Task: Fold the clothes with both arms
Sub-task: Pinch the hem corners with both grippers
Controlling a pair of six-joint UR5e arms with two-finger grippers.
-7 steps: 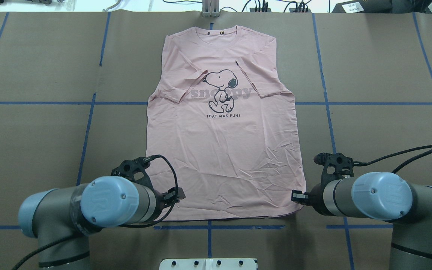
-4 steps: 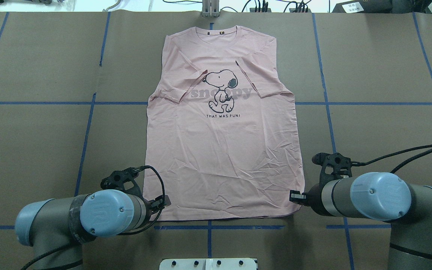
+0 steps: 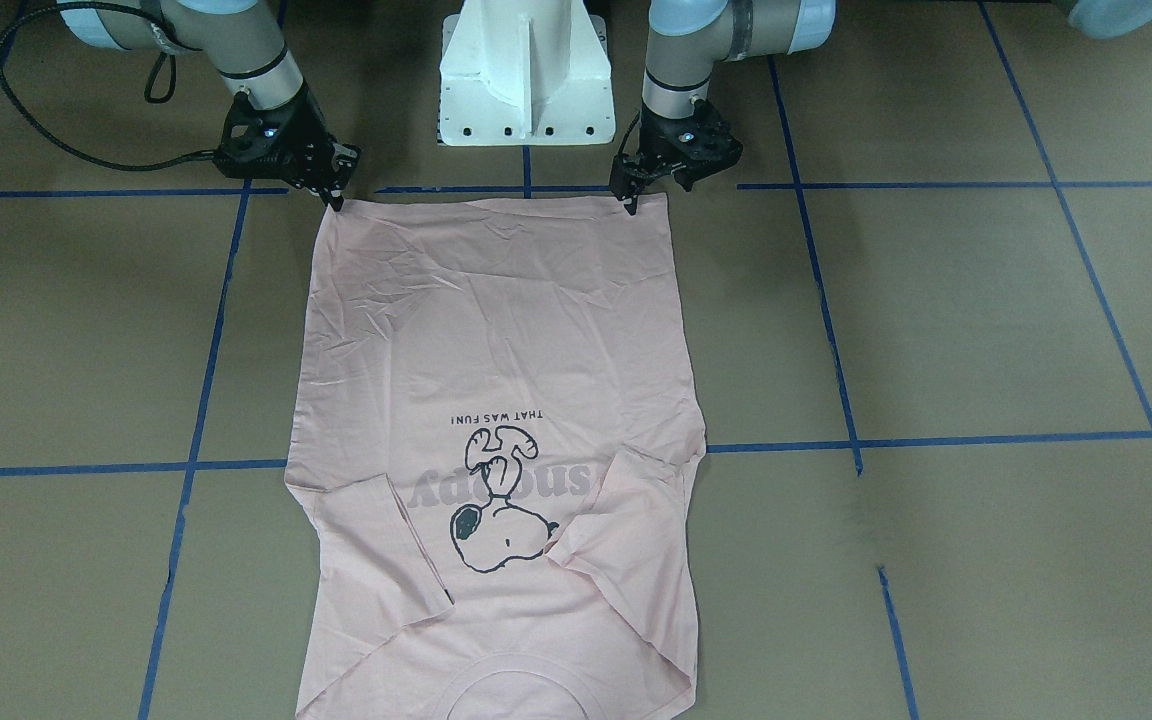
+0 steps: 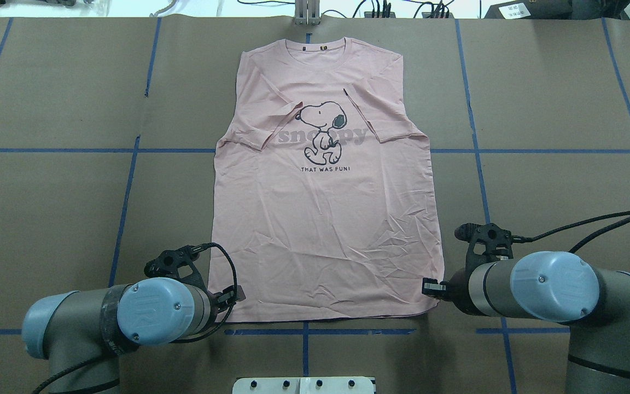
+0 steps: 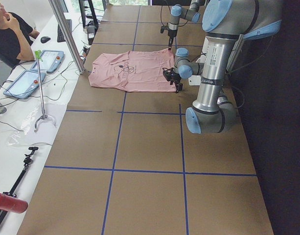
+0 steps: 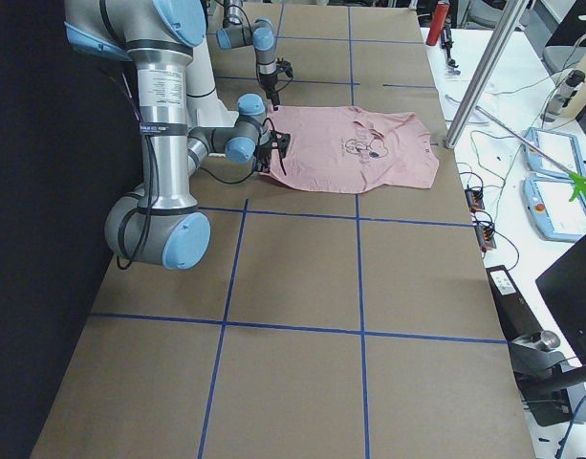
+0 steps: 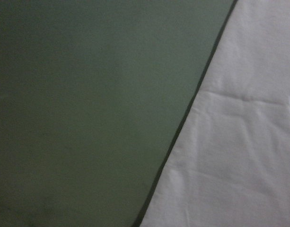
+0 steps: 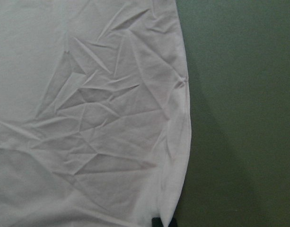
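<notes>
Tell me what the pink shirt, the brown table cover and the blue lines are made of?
Shirt: probably soft cotton knit, matte; it lies limp with fine creases. Table cover: looks like brown paper or card, dull and smooth, but I can't be sure. Blue lines: likely stuck-on tape, with cut ends and gaps.

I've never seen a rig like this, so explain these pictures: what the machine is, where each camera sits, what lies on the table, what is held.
This is a robot: a left arm and a right arm, each ending in a two-finger pincer. One camera looks down from behind it, one faces it across the table, two look from the table's ends, and one rides on each wrist. A pale pink Snoopy T-shirt lies flat, print up, sleeves folded in, on the brown table marked with blue tape. The left pincer and the right pincer sit at the hem's two corners; whether the left grips it cannot be told, the right grips the cloth.
</notes>
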